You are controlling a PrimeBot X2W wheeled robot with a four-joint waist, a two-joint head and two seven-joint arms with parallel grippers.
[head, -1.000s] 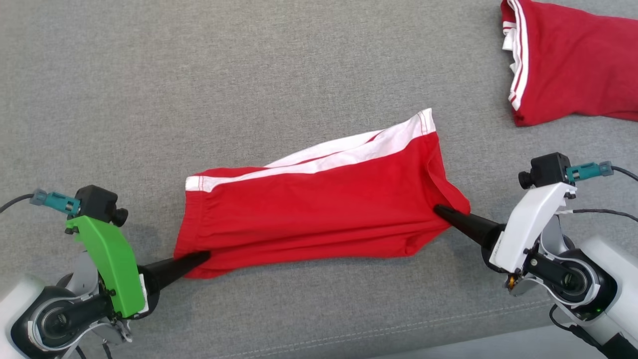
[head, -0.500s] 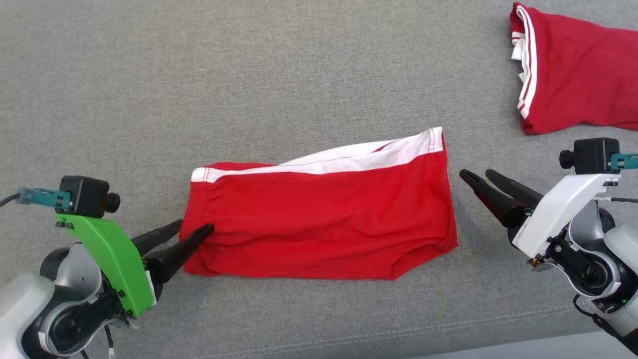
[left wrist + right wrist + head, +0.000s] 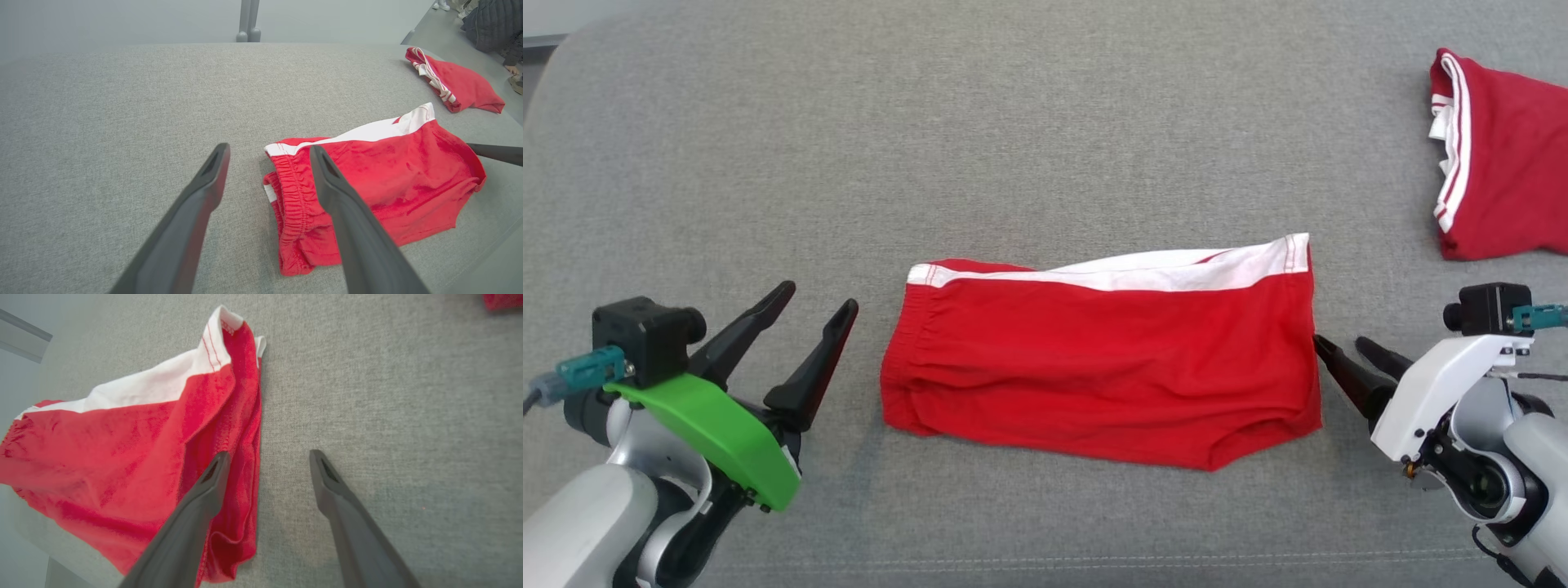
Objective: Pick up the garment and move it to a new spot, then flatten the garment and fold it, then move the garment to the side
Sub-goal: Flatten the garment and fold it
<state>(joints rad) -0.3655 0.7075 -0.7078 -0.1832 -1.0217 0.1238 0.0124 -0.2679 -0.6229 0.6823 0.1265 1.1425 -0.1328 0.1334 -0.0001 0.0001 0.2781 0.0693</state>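
The garment (image 3: pixel 1103 359), red shorts with a white side band, lies folded flat on the grey cushion (image 3: pixel 1013 147); its elastic waistband is at the left (image 3: pixel 292 192) and its leg end at the right (image 3: pixel 163 428). My left gripper (image 3: pixel 817 294) stands open a short way left of the waistband, with nothing between its fingers (image 3: pixel 267 149). My right gripper (image 3: pixel 1339 343) is open beside the garment's right edge, empty; in the right wrist view (image 3: pixel 267 455) one finger overlaps the red cloth's edge.
A second red garment with white stripes (image 3: pixel 1494 163) lies at the far right of the cushion, also seen folded in the left wrist view (image 3: pixel 453 83). The cushion's front seam runs along the bottom (image 3: pixel 1094 559). A person's dark jacket (image 3: pixel 490 20) shows beyond the cushion.
Both grippers let go of the garment's ends and opened, then drew back from it. The garment settled flat. The camera has shifted, so the whole scene sits further right and lower.
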